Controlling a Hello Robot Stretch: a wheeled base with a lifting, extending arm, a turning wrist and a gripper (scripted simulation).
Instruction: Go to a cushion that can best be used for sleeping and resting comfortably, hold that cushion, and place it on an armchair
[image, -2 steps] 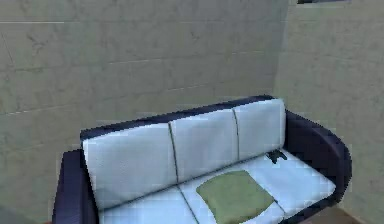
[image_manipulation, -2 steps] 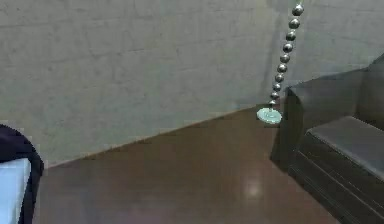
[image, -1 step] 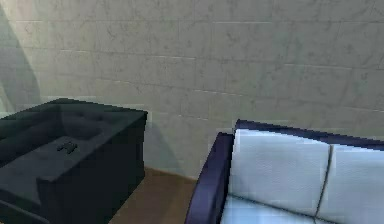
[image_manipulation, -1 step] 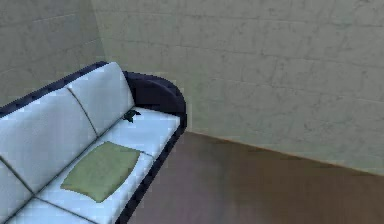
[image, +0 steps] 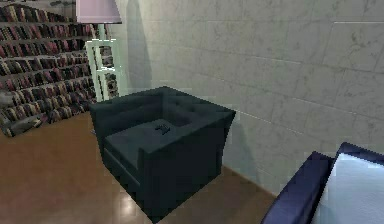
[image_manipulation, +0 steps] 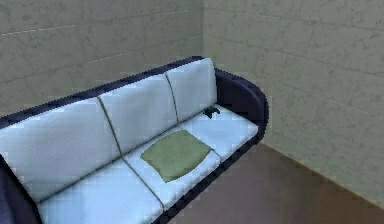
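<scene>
Arm side view: olive-green cushion (image_manipulation: 178, 155) lying flat on the seat of a pale-upholstered sofa (image_manipulation: 252, 102), at about six o'clock from the picture's centre. A small dark object (image_manipulation: 212, 114) rests on the seat at one o'clock from the cushion, apart from it. Judged by its thin, slightly sagging outline, the cushion is light, soft and compliant. It should fold under pressure and not slip, and nothing about it is fragile. A corner or a free edge, best the one toward the seat front at six o'clock, offers the surest hold, since the flat middle gives little to bite on. The state of the jaws cannot be told. Forward view: dark armchair (image: 185, 165) at centre, set against a pale tiled wall (image: 290, 70), with a small dark item (image: 160, 128) on its seat. At ten o'clock stand a bookshelf (image: 40, 75), a white side shelf (image: 102, 65) and a lampshade (image: 98, 10). A wooden floor (image: 50, 170) lies beneath. The sofa's end appears at four o'clock.
</scene>
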